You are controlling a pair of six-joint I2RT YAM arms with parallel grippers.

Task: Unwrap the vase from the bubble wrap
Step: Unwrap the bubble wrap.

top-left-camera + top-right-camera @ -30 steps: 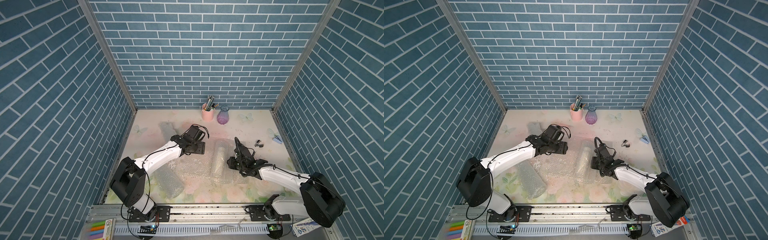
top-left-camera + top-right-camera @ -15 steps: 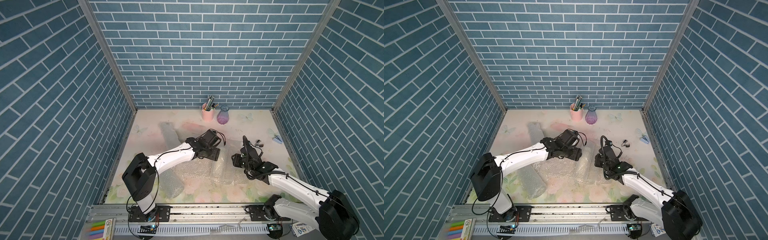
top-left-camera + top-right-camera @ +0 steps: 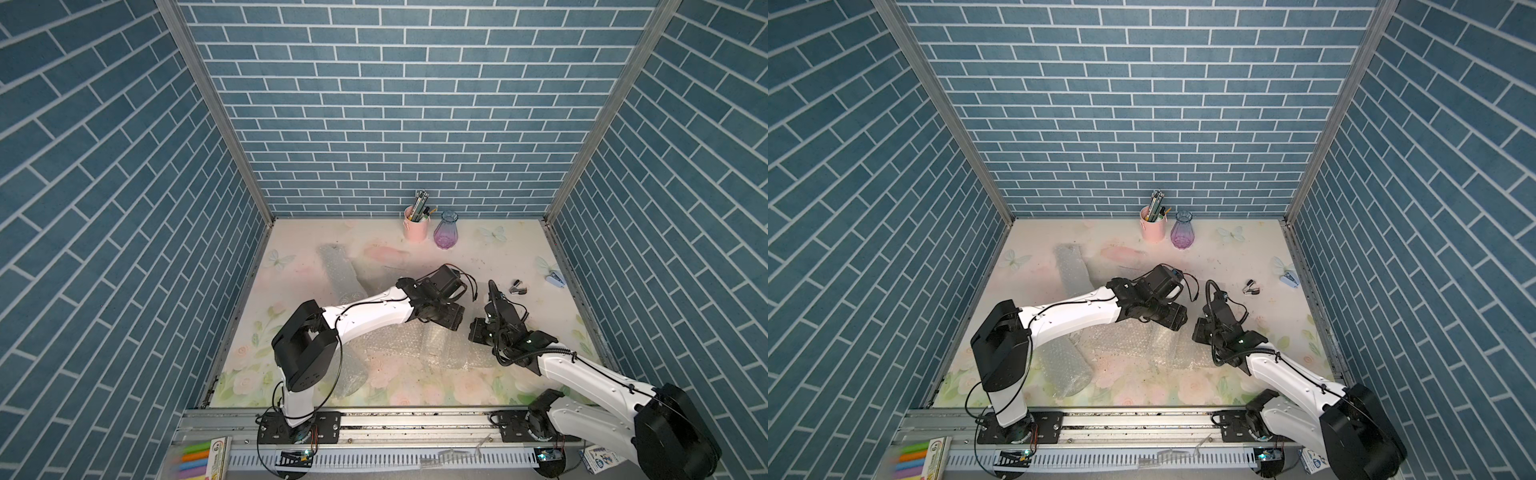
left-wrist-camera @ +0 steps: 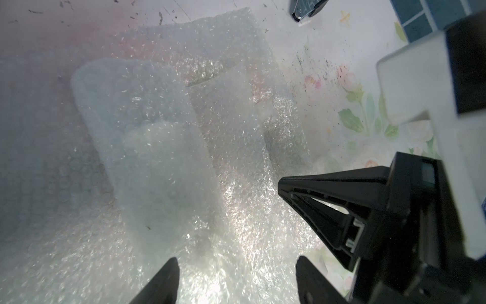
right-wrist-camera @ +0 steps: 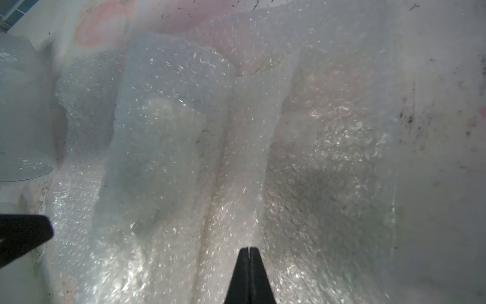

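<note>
The right gripper [image 5: 248,252], jaws pressed together, hung at the 3 o'clock end of the bubble wrap [image 3: 399,347] around the middle of the table's depth, with the left gripper [image 4: 236,276] spread apart above the wrapped bundle.

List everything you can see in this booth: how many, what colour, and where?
table: one, pastel floral top, inside blue brick walls
bubble wrap rolls: two, clear, left side, one far, one near
bubble wrap sheet: one, clear, spread mid-table with a bundle in it
cup of pens: one, pink, by the back wall
glass vase: one, purple, beside the cup
small clip: one, black, right side
stapler-like tool: one, pale blue, right edge
markers: one pack, mixed colours, front left, off the table
left gripper: black, open, over the sheet
right gripper: black, shut, at a fold in the sheet
</note>
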